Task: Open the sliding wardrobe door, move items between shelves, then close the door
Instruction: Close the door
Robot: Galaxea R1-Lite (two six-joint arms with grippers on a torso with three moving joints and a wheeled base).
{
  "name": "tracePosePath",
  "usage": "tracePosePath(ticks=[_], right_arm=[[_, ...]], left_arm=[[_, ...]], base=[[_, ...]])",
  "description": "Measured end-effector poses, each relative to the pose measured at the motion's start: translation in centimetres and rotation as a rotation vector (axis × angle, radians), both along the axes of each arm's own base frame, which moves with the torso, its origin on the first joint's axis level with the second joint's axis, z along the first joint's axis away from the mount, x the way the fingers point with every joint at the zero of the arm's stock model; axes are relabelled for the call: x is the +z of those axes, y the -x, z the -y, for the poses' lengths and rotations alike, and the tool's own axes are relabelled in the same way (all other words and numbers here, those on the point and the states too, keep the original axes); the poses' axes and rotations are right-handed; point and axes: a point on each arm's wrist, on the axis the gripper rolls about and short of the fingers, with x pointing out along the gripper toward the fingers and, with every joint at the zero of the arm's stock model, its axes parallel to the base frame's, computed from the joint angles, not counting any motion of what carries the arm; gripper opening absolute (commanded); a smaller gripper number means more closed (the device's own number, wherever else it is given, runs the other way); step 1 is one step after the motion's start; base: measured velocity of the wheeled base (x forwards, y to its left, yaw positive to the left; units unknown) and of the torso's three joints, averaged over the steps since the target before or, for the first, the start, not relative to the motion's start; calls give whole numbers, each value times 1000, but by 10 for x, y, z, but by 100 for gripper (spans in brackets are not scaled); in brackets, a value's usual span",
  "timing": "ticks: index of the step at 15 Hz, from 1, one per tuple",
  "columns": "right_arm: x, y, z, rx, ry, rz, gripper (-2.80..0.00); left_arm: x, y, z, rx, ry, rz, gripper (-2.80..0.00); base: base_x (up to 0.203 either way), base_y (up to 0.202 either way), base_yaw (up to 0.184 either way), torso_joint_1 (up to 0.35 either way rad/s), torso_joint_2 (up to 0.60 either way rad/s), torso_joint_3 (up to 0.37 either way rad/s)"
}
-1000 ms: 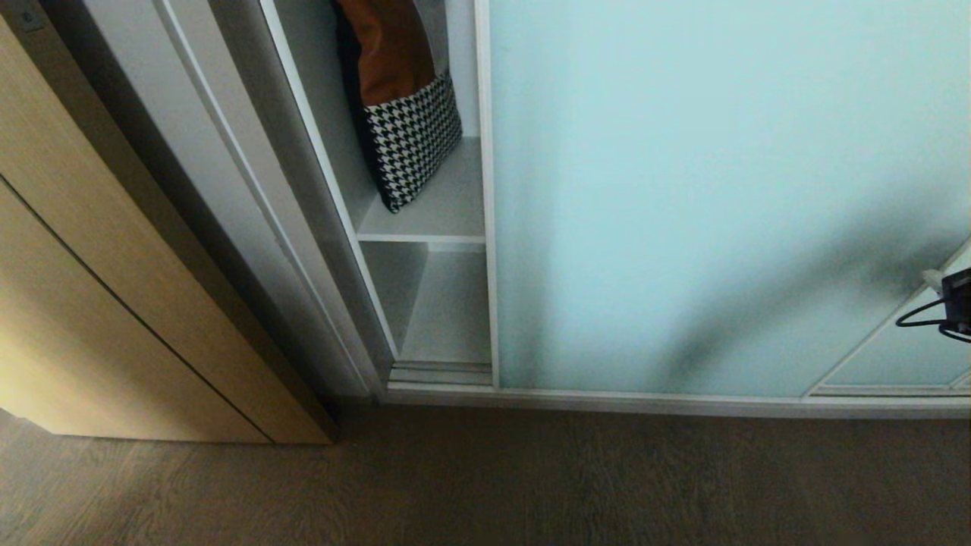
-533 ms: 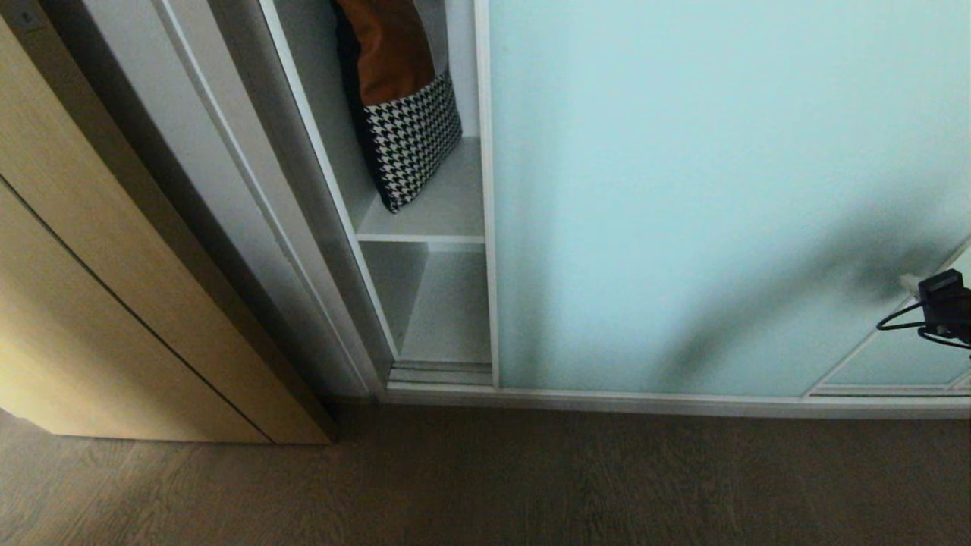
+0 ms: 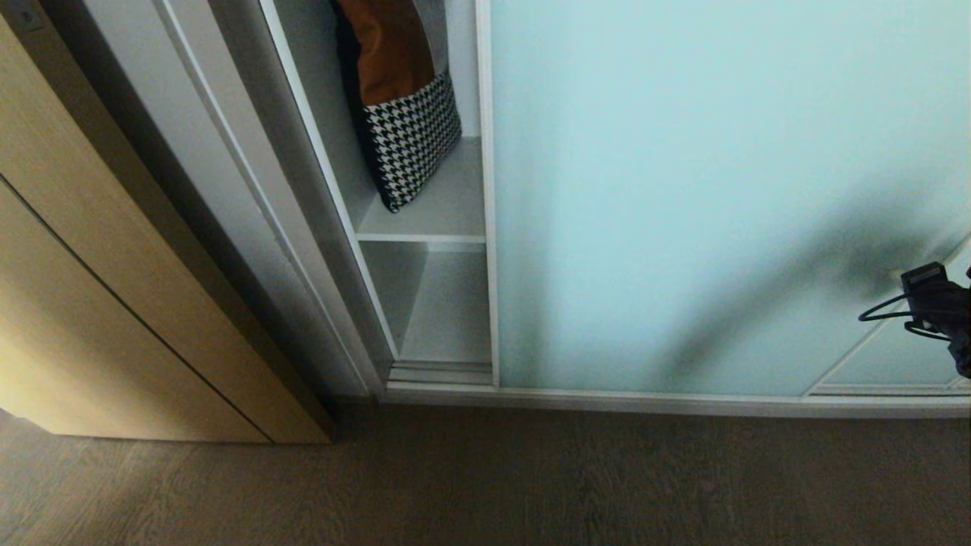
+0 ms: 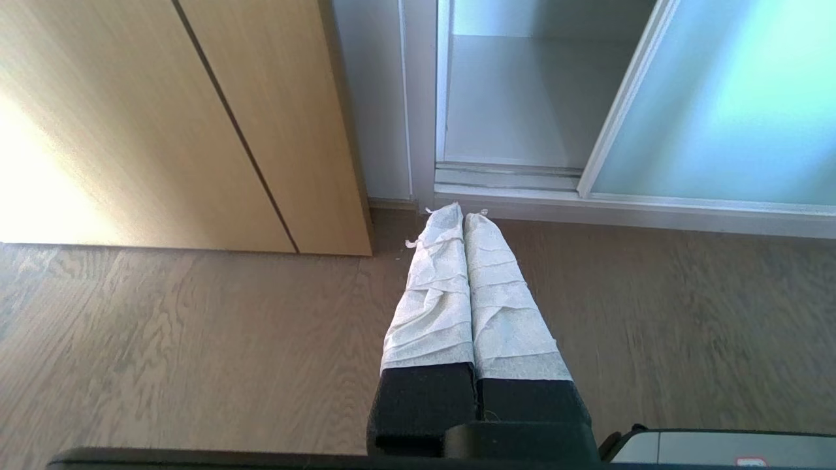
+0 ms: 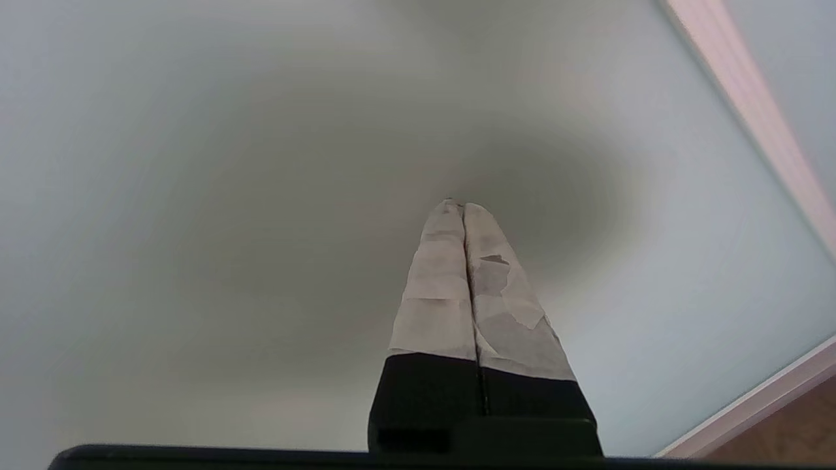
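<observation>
Right gripper (image 5: 462,207): jaws pressed together, nothing between them. The wrapped fingers (image 5: 436,287) point at the sliding wardrobe door (image 3: 683,189), tips close to the frosted glass; contact cannot be confirmed. A dark soft shadow lies on the glass around the tips. In the head view the black right gripper with its pale fingertips shows at the right edge, with a looped black cable (image 3: 880,312) hanging off it, in front of the lower right part of the door.

Left gripper (image 4: 464,217): jaws together, empty. It hangs low over the floor (image 3: 485,478), tips pointing towards the wardrobe's bottom track (image 4: 506,177), not touching it.

Door: pale aqua panel in a thin silver frame, covering most of the wardrobe front. Its left frame edge (image 3: 485,189) leaves a narrow opening on the left. Through that gap two shelves (image 3: 444,205) are visible, one above the other. On the upper shelf an orange and black-and-white houndstooth cushion (image 3: 406,129) leans against the left inner wall. The lower compartment (image 3: 447,311) shows only bare grey board. No black bag is visible in any view.

Surroundings: light wood cabinet front (image 3: 98,288) left of the wardrobe, with a dark vertical seam. Dark wood-grain floor runs up to the track.
</observation>
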Motion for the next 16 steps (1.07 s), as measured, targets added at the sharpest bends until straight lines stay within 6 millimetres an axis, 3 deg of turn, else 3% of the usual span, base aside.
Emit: tracePosePath(ticks=[6,16], right_arm=[[14,8,-21,3,-1,-18,-280],[36,35,-85,131,1,-20,-280]], left_arm=[[0,0,0,0,0,0,-280],[0,0,0,0,0,0,-280]], base=[[0,0,0,0,0,0],[0,0,0,0,0,0]])
